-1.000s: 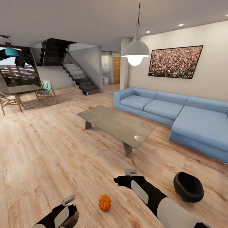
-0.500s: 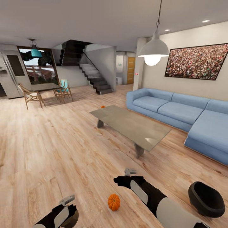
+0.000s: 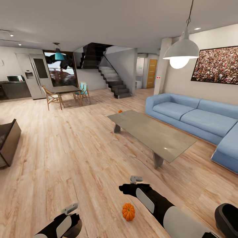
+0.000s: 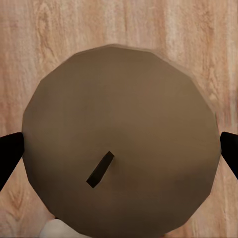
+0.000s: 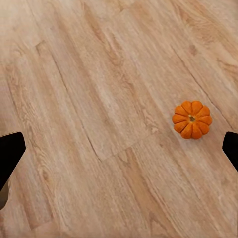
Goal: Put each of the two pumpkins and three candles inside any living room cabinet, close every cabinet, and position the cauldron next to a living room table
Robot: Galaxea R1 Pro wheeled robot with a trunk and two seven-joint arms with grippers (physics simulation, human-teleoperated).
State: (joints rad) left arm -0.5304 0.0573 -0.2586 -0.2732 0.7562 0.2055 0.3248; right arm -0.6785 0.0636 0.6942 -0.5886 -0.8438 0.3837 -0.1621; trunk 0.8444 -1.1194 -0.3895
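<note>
I can just see the cauldron [image 3: 228, 220] at my 4 o'clock, cut off by the frame edge. A second pumpkin [image 3: 120, 111] peeks out behind the table's [image 3: 155, 135] far end, mostly hidden. The table's long axis runs 11 to 4 o'clock. The near pumpkin [image 3: 128, 212] sits stem-up on the floor [image 3: 66, 158] between my arms. The cabinet [image 3: 7, 142] at 9 o'clock is cropped. The right gripper [image 5: 119, 148] is spread wide and empty; the left gripper [image 4: 119, 151] is wide around a brown round thing [image 4: 121, 139].
</note>
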